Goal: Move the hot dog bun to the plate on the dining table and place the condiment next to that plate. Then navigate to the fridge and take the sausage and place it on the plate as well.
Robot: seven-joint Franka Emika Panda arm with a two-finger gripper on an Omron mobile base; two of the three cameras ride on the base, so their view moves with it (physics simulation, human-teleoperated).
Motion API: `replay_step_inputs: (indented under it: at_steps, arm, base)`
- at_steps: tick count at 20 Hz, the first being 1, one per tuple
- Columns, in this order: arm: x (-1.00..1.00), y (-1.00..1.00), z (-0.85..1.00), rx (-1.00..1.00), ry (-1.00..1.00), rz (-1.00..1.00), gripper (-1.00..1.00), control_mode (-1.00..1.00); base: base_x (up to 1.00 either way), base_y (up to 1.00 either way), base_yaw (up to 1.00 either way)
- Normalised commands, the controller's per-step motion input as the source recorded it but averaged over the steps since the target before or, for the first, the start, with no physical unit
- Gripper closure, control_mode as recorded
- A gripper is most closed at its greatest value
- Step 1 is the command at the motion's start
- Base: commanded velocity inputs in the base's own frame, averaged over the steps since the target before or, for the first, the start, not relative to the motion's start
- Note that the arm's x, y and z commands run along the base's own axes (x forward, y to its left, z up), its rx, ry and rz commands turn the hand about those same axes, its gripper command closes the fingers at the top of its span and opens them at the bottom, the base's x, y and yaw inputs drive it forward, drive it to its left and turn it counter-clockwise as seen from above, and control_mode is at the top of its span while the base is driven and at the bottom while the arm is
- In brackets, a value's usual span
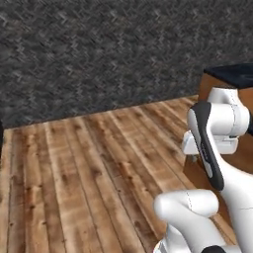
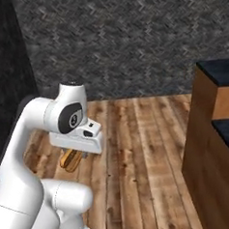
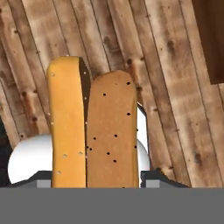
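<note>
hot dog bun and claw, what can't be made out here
- Hot dog bun: its near end is cut off at the bottom of the hand view; in the right base view the white hand covers only its gripped end.
- Claw: its fingertips barely show beside the bun, so pad contact is hidden.

The white arm is folded at the elbow with its wrist turned downward, and the pincer [image 2: 71,158] points at the floor, closed on the hot dog bun [image 3: 94,131].

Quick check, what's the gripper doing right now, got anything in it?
Gripper: closed on the hot dog bun, which stands up between the fingers above the wood floor.
</note>
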Motion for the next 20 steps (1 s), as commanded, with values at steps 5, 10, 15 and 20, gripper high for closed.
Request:
replay_step_inputs:
  at_steps: [5, 10, 15, 20]
  arm:
    - [0.00, 0.00, 0.00, 0.00, 0.00, 0.00, 1.00, 1.00]
    - [0.00, 0.00, 0.00, 0.00, 0.00, 0.00, 1.00, 1.00]
    - [0.00, 0.00, 0.00, 0.00, 0.00, 0.00, 1.00, 1.00]
    - [0.00, 0.00, 0.00, 0.00, 0.00, 0.00, 1.00, 1.00]
  base:
    - [0.96, 0.93, -0.50]
    - [1.00, 0.83, -0.45]
    - [1.00, 0.82, -0.46]
    - [1.00, 0.91, -0.47]
